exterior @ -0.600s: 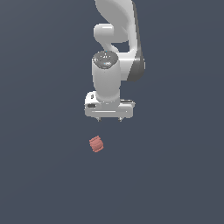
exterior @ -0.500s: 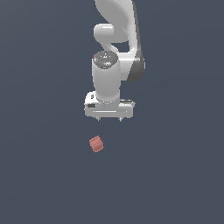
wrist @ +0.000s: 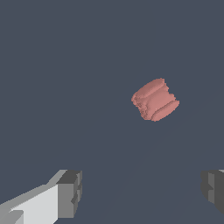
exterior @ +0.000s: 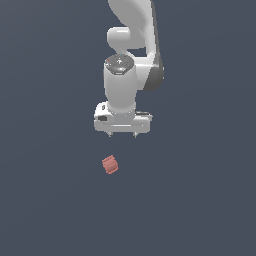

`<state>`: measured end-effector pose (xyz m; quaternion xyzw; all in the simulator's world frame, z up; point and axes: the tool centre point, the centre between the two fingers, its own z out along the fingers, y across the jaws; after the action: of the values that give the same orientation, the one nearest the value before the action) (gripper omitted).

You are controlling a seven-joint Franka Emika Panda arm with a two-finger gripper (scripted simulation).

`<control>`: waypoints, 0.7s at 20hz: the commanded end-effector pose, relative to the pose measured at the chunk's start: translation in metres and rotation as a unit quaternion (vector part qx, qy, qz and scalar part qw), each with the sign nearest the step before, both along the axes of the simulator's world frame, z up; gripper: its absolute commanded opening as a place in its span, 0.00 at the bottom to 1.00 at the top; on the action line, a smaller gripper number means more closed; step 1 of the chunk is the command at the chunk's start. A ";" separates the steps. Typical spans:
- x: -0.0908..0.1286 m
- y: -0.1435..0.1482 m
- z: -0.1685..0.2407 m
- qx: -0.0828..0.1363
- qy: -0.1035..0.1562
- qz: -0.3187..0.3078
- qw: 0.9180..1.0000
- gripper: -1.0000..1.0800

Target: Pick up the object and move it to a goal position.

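On the plain dark grey bench [exterior: 50, 200] lay the small salmon-red ribbed cylinder [exterior: 109, 165], tipped on its side, near the white arm's tool [exterior: 123, 134] but apart from it. The tool's fingers [wrist: 70, 193] were spread wide, holding nothing. The round thing might roll away if bumped. Nothing else showed around.

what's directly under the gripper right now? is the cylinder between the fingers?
No. The gripper hangs open over bare dark floor. The salmon-red cylinder lies apart from the fingertips, not between them, lying on its side. Nothing covers it; no goal marker shows.
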<state>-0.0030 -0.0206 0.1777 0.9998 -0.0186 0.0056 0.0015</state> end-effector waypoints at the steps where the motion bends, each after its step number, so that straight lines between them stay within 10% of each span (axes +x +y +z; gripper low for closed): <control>1: 0.000 0.000 0.000 0.000 0.000 0.001 1.000 0.96; 14: 0.015 -0.010 -0.014 -0.003 0.002 0.056 0.998 0.96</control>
<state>0.0089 -0.0287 0.1663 0.9996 0.0267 0.0043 0.0038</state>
